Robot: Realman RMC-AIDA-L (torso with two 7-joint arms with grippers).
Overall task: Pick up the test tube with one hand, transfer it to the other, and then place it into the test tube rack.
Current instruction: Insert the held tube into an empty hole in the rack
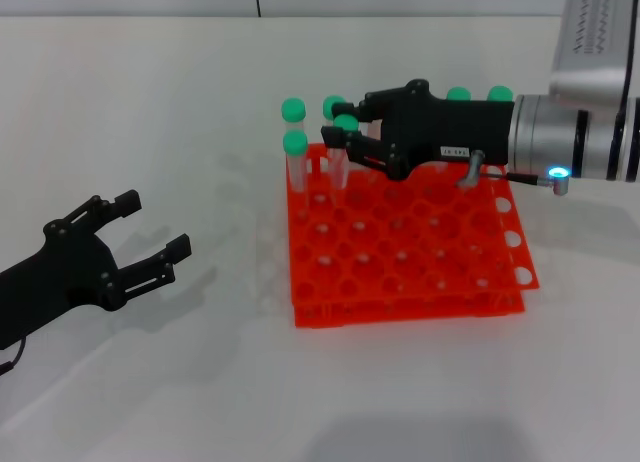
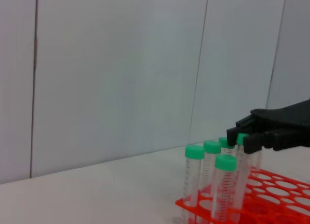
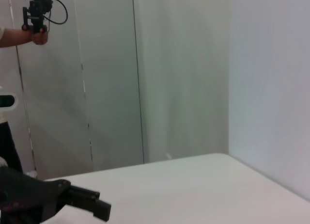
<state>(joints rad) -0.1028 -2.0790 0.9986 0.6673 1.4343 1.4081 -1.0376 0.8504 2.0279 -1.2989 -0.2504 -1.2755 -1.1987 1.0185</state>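
test tube rack (image 1: 410, 252), orange-red and two-tiered, sits on the white tabletop (image 1: 180, 112) with green-capped tubes standing upright in holes along its far edge: three tubes (image 1: 294, 152) just past the right claw's fingertips at the far-left corner, and two more caps (image 1: 480, 94) showing behind the claw's body. the remaining holes nearer the robot look unfilled.

right claw (image 1: 352, 134), black with a small white label, reaches over the far row, clenched on the test tube (image 1: 345, 147) by its green cap. that tube stands vertical, cap up, long axis straight down into a second-row hole; whether its base is fully seated cannot be told. in the left wrist view the same fingers (image 2: 252, 141) close round the cap beside its neighbours.

left claw (image 1: 140, 244) hovers low over the tabletop, well to the left of the rack, fingers spread and released, holding nothing.
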